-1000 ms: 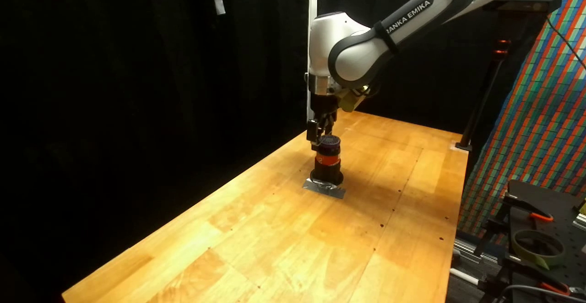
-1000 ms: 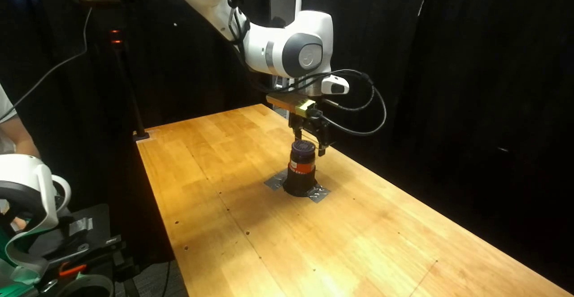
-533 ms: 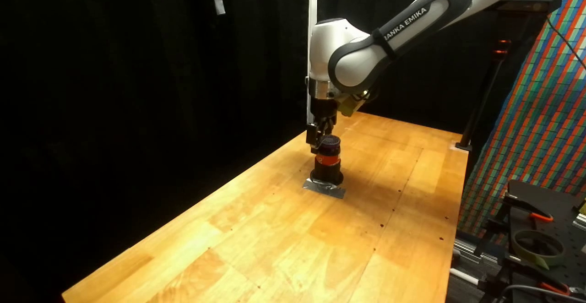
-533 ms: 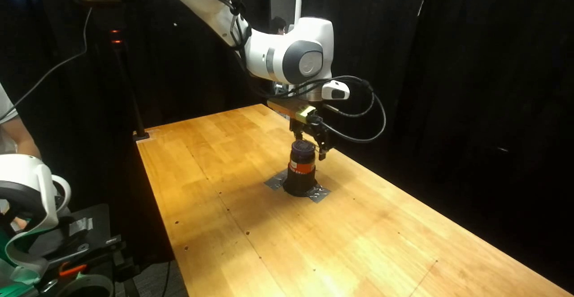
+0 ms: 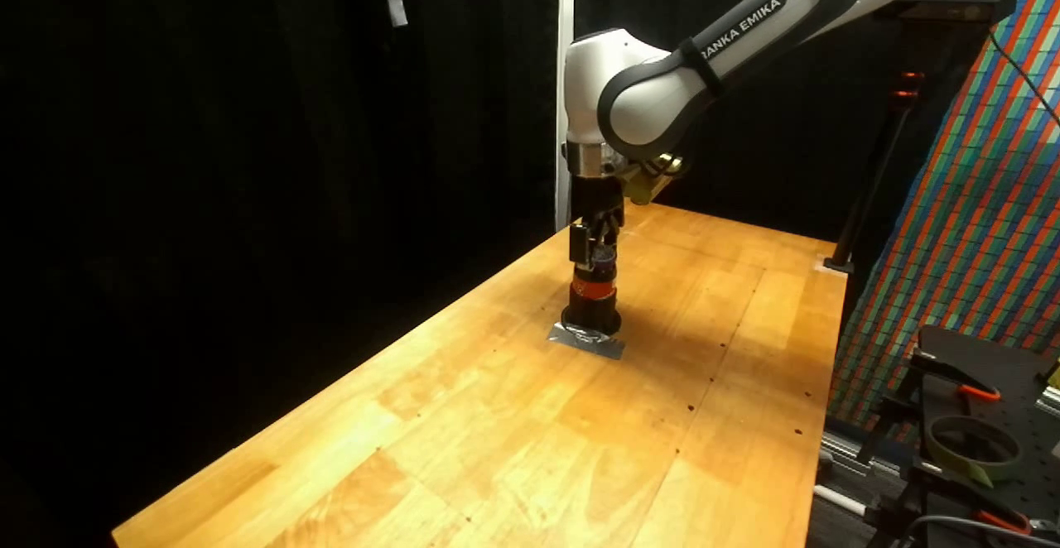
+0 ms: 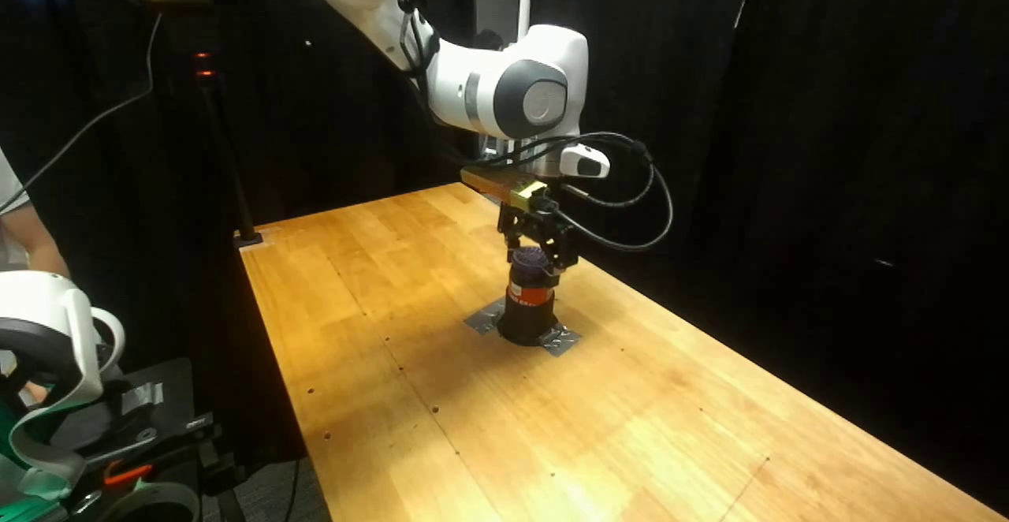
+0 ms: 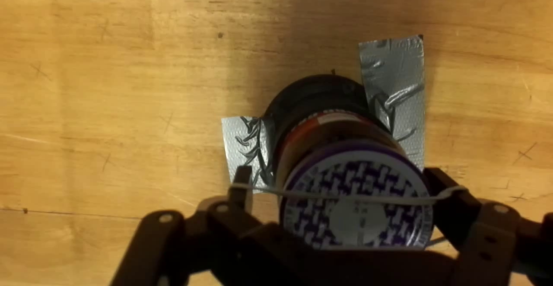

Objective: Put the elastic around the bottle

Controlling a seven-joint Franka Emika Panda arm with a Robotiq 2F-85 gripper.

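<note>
The bottle (image 5: 594, 290), squat and dark with an orange-red band, stands upright in a black base on the table; its band also shows in an exterior view (image 6: 530, 295). In the wrist view its purple and white lid (image 7: 358, 221) lies between the fingers. My gripper (image 7: 343, 182) is open, one finger on each side of the lid; it also shows in both exterior views (image 5: 596, 250) (image 6: 536, 260). The pale elastic (image 7: 328, 196) is stretched between the two fingertips, and one strand crosses over the lid. The rest of the elastic is hidden by the gripper.
Silver tape (image 7: 393, 83) holds the black base (image 6: 526, 326) to the wooden table (image 5: 530, 449). A thin post (image 5: 869, 175) stands at a table corner. A black side table (image 5: 994, 366) with a tape roll (image 5: 973, 449) is beyond the edge.
The gripper first came down a little, then shifted sideways over the bottle, rightward in an exterior view, so its fingers now overlap the lid. The bottle has not moved.
</note>
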